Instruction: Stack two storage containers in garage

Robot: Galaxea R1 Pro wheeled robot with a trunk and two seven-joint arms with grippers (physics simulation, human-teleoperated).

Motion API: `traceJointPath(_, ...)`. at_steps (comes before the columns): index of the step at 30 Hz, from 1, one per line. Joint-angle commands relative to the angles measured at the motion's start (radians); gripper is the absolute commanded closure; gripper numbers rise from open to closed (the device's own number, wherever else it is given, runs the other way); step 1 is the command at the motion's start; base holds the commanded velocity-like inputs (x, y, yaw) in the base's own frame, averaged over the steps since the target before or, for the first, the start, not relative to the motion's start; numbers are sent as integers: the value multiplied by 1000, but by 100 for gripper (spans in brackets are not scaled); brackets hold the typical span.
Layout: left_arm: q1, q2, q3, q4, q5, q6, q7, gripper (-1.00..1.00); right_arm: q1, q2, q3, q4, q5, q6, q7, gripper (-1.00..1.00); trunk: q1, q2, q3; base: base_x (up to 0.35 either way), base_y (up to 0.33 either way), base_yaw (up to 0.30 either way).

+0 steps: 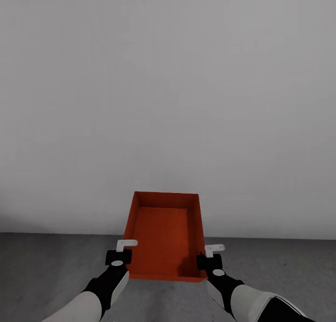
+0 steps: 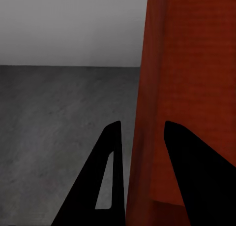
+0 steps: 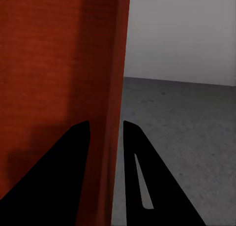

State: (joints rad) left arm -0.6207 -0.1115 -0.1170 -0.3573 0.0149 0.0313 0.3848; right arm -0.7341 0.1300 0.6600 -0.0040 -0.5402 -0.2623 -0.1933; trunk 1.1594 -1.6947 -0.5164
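An open orange-red storage container [image 1: 165, 235] hangs in front of me above the dark grey concrete floor [image 1: 51, 261], held by its two side walls. My left gripper [image 1: 122, 253] is shut on its left wall [image 2: 147, 137], one finger inside and one outside. My right gripper [image 1: 210, 256] pinches the right wall [image 3: 110, 137] the same way. The container is empty and tilts slightly away from me. In the left wrist view the gripper [image 2: 141, 137] straddles the wall; in the right wrist view the gripper [image 3: 106, 132] does likewise.
A plain white-grey wall [image 1: 168, 102] stands close ahead and meets the concrete floor just behind the container. Bare floor [image 3: 187, 127] stretches to both sides of the box.
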Motion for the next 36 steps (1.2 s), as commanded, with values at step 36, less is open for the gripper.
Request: traceJointPath(36,-2,-10,19,-26,70,-8,9,100,-1,0,-13,2,-23,-8,-31,100,0,-1,-60,0,0,0)
